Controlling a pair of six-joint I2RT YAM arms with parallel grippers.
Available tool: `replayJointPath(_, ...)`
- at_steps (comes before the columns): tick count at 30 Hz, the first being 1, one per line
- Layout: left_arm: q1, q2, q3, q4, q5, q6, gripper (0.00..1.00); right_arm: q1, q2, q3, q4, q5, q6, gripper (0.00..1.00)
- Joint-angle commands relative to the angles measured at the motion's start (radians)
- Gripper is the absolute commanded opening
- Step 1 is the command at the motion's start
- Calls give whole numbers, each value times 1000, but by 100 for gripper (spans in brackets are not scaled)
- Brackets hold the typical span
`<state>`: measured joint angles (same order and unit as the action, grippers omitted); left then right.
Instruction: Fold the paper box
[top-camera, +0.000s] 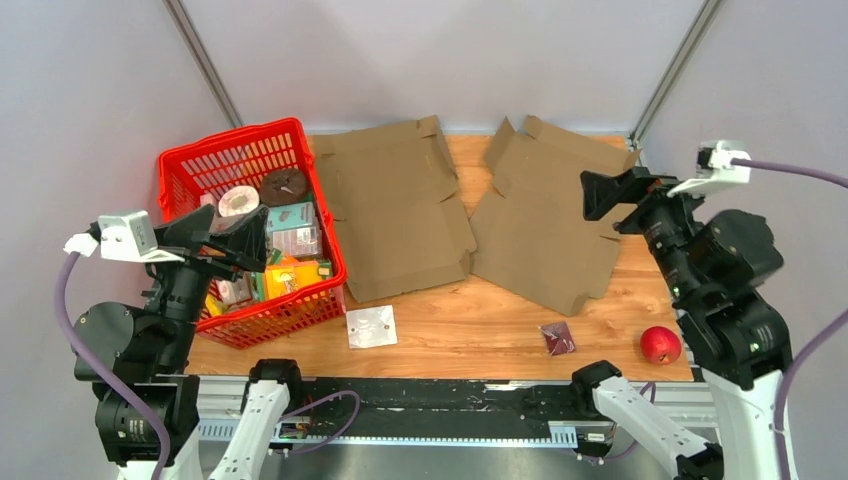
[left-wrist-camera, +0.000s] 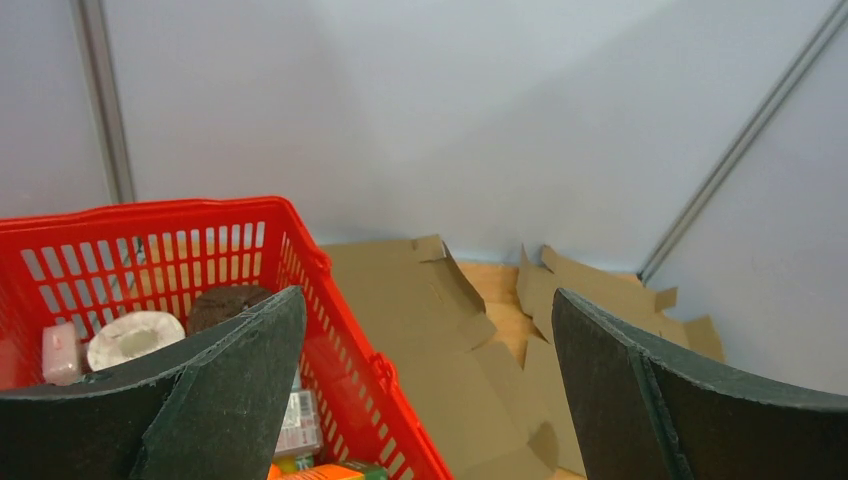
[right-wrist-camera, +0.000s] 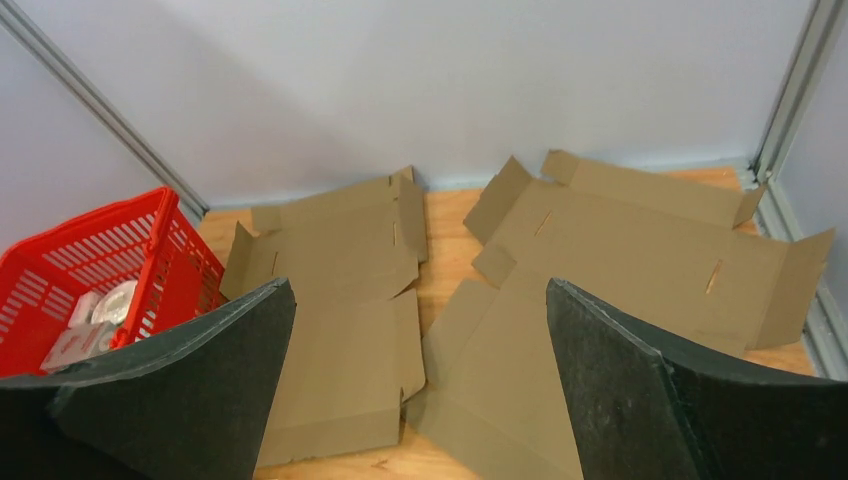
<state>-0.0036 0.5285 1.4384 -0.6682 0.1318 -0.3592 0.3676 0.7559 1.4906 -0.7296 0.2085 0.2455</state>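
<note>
Presently, the left cardboard blank (top-camera: 395, 205) is laid just beside the red basket (top-camera: 240, 160), long axis near-to-far; the right cardboard blank (top-camera: 550, 215), skewed, apparently reaches the table's (top-camera: 480, 320) right edge. Open wood is seen nearside. The left gripper (top-camera: 245, 232) and right gripper (top-camera: 603, 192) are spread wide, empty.

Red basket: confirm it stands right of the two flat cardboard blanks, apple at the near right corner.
Wrong side: the red basket stands left of the left blank and the right blank; the apple is at the near right corner. The top external view shows it.
</note>
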Motion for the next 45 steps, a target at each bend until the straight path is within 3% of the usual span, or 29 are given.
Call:
replayJointPath(1,8,11,-3,10,71,-20,100,-2,31,2,-1,-29,40,100)
replayJointPath(11,7,19,-32,-4,114,-35,100,7,109,-38,64,-107,74,100)
replayJointPath(13,7,22,-49,2,127,-52,100,8,131,-56,113,-182,87,100)
replayJointPath(17,8,39,-96,16,196,-99,100,22,239,-99,220,-303,167,100)
replayJointPath(20,7,44,-141,22,226,-130,100,31,327,-183,413,-362,239,100)
replayJointPath(25,8,71,-151,-70,245,-107,99,68,601,-141,553,-386,299,100)
replayJointPath(33,8,97,-187,-181,252,-60,95,100,1087,144,556,-210,192,100)
replayJointPath(38,7,103,-202,-196,233,-44,93,99,1495,604,356,-37,45,100)
replayJointPath(41,8,110,-248,-148,223,-64,91,100,1649,815,245,110,-31,99)
replayJointPath(45,-25,120,-295,-23,226,-107,89,102,1700,856,288,151,-94,91)
